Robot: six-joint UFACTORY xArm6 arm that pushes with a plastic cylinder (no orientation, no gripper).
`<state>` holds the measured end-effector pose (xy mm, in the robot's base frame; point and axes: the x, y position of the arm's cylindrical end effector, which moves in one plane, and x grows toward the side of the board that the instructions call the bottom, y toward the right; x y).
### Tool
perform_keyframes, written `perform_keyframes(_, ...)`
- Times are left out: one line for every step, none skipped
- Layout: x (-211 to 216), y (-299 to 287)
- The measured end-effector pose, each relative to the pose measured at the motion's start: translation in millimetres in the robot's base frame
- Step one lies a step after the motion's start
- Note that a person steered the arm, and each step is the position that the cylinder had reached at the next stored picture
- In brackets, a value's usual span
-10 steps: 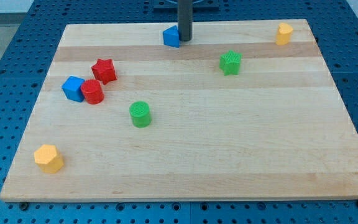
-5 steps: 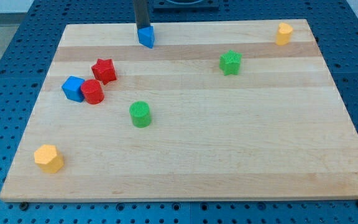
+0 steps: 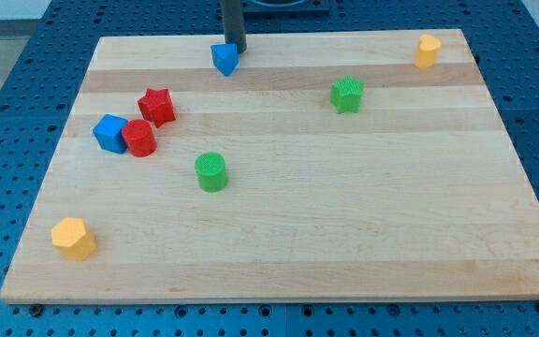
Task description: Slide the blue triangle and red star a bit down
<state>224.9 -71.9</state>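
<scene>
The blue triangle point(image 3: 224, 59) lies near the top edge of the wooden board point(image 3: 344, 215), left of centre. My tip point(image 3: 238, 51) stands just above and right of it, touching or nearly touching its upper right side. The red star point(image 3: 157, 106) lies at the view's left, well below and left of the triangle.
A red cylinder point(image 3: 139, 138) and a blue cube point(image 3: 110, 133) sit together just below the red star. A green cylinder point(image 3: 211, 172) lies left of centre, a green star-like block point(image 3: 346, 95) right of centre, a yellow block point(image 3: 427, 51) at top right, another yellow block point(image 3: 73, 238) at bottom left.
The blue triangle has been pushed left along the top edge. My tip went from its right side to above it, then shifted back right; the triangle turned slightly.
</scene>
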Motion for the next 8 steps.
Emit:
perform_keyframes(11.8, 0.0)
perform_keyframes(25.7, 0.0)
perform_keyframes(29.9, -5.7)
perform_keyframes(35.1, -17.6)
perform_keyframes(47.8, -31.1)
perform_keyframes(61.4, -42.7)
perform_keyframes(73.5, -54.9)
perform_keyframes(84.3, -66.1)
